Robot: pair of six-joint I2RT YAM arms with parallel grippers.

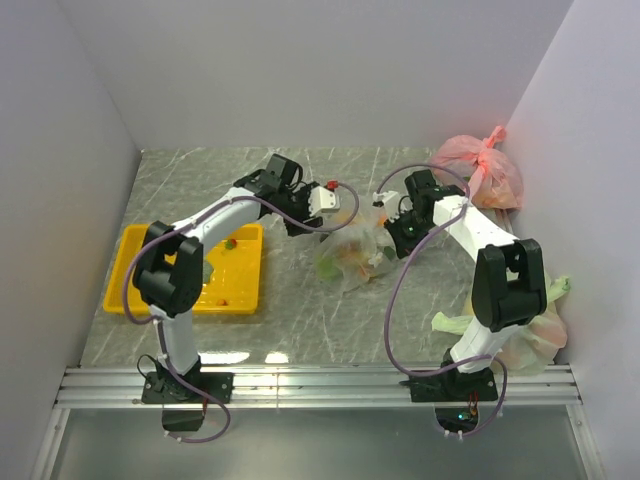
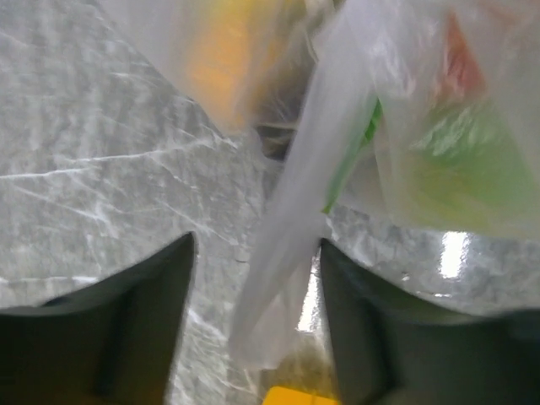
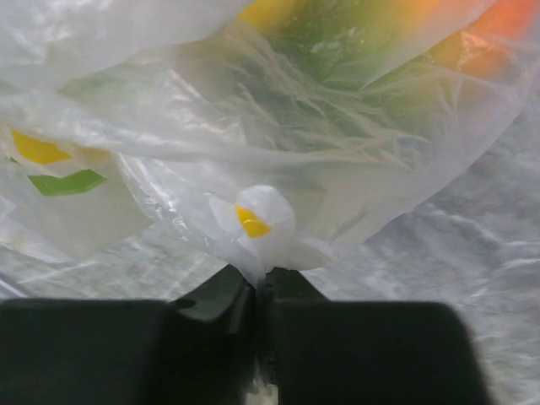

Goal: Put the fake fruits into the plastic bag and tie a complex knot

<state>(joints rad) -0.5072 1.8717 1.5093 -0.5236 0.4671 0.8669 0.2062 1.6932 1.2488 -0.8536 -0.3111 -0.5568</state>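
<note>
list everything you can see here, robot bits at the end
plastic bag: one, clear, table centre between the arms
fake fruits: several, orange, green, yellow, inside the plastic bag; exact count unclear
yellow tray: one, yellow, left side of the table
small pieces: at least two, too small to name, in the yellow tray
pink bag: one, pink, knotted top, far right corner
pale green bags: count unclear, pale green, right edge by the right arm
table: one, grey marbled
left arm: one, white and black
right arm: one, white and black
left fingers: two, dark, apart, bag strip between them
right fingers: two, dark, shut on the bag film
</note>
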